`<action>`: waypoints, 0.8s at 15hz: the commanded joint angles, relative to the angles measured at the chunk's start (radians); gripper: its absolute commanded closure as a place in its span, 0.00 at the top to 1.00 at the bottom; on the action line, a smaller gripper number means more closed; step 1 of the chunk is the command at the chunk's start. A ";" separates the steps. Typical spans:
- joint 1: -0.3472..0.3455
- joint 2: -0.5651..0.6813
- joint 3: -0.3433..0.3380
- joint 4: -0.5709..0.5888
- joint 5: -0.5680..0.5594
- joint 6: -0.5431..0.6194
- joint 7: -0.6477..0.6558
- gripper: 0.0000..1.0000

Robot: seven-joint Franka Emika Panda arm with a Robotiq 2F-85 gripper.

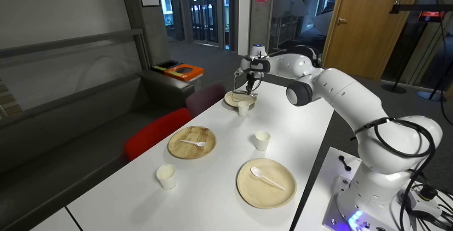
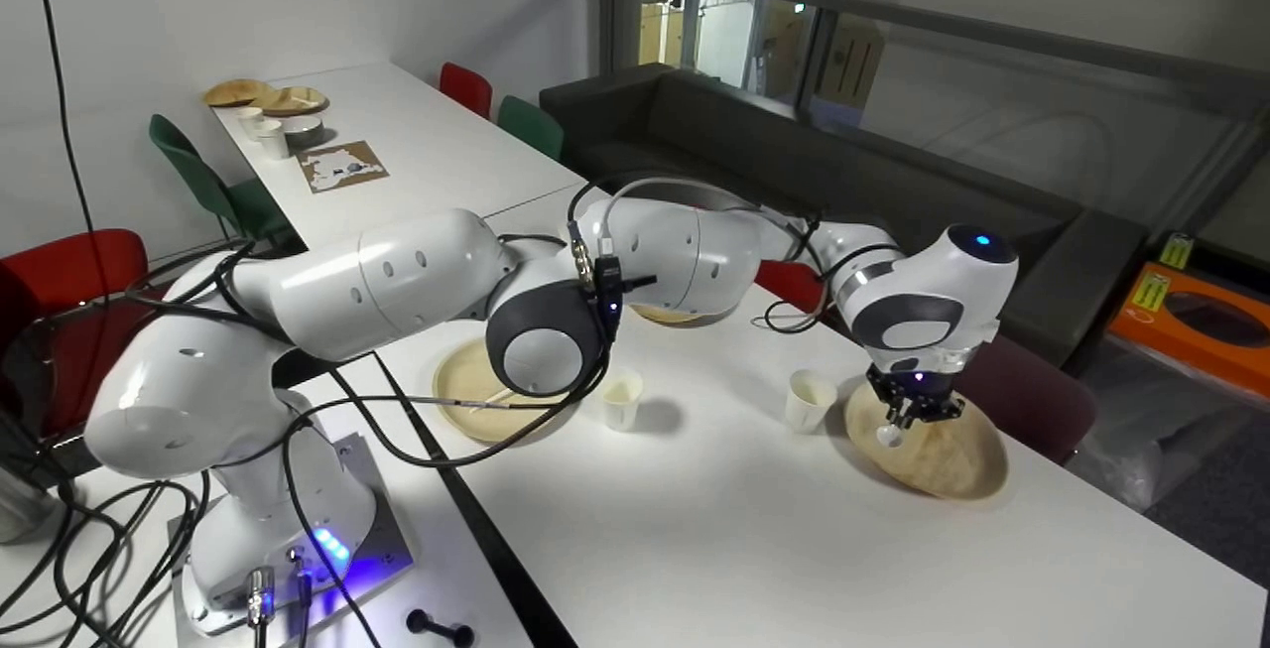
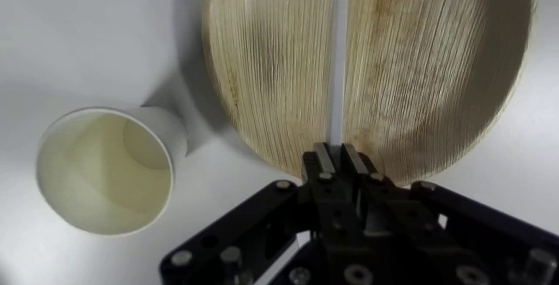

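While the arm [image 1: 354, 91] is stretched out along the white table [image 1: 203, 202], its gripper [image 3: 337, 153] is closed almost to nothing, with a white spoon [image 3: 339, 62] pinched between the fingertips. That spoon is over a round wood-grained plate [image 3: 277, 84], its handle running out from the gripper across the plate in the wrist view and its bowl [image 2: 890, 436] showing below in an exterior view; whether it touches the plate I cannot tell. A paper cup [image 3: 107, 173] stands upright just beside the plate. On the same table lie a brown plate [image 1: 193, 151] with a second spoon [image 1: 201, 143] and a paler plate [image 1: 258, 192] with a third spoon [image 1: 256, 171]
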 commanded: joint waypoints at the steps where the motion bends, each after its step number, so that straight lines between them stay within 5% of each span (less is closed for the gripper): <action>1: -0.024 0.058 0.026 0.098 -0.032 -0.014 0.196 0.02; 6: -0.020 0.117 0.042 0.162 -0.076 -0.015 0.332 0.02; 7: 0.014 0.076 -0.076 0.062 0.051 0.028 0.281 0.02; 12: 0.029 0.096 -0.146 0.080 0.105 0.032 0.281 0.02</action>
